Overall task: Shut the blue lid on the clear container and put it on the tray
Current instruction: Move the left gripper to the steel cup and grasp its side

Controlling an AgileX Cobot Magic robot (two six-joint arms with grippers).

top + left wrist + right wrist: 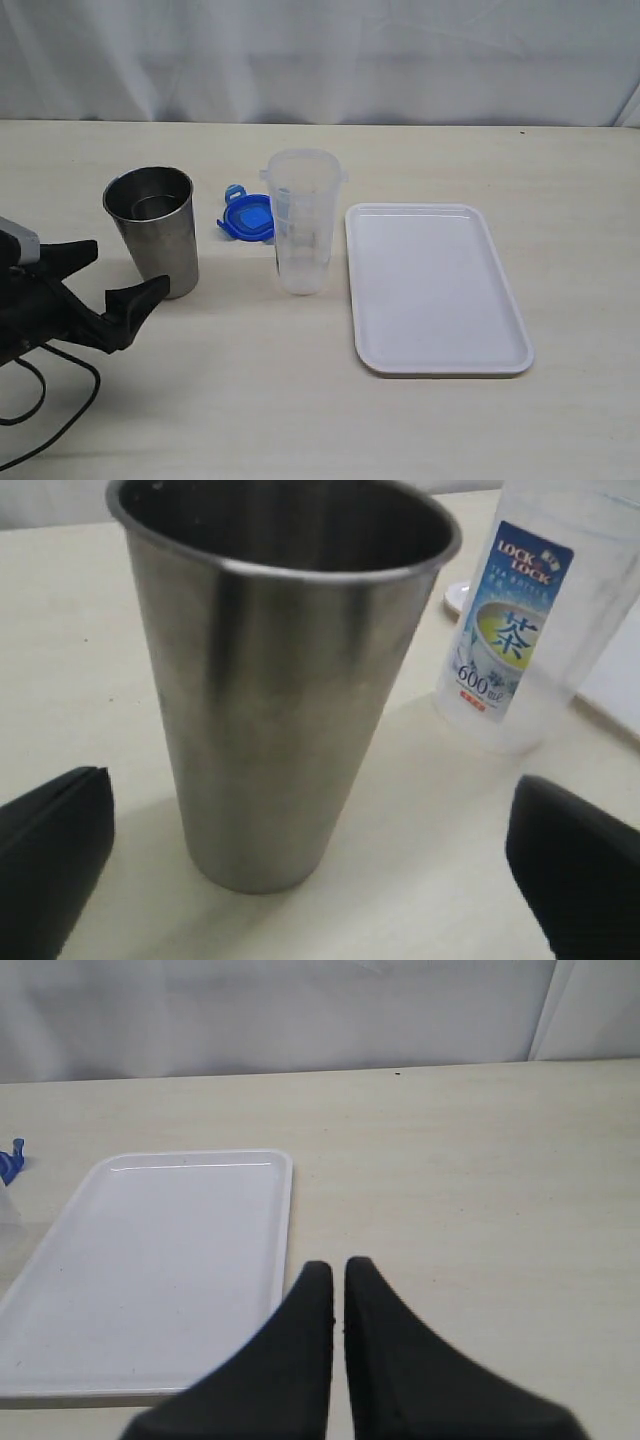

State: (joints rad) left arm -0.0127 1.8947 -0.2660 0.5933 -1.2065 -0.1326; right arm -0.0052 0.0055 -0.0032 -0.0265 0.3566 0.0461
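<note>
Lying loose on table (300, 420): blue lid (246, 217), just beside clear container (303, 222), upright, uncapped, next to tray (437, 290). Opening step, nothing grasped. Left gripper (128, 268) spread wide near steel cup (155, 230); right gripper (338, 1275) pressed together, empty, by tray. Next, likely: reach to cup, grasp it.

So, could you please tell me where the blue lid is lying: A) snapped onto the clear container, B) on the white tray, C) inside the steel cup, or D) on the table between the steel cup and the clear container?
D: the blue lid lies on the table between the steel cup and the clear container.
</note>
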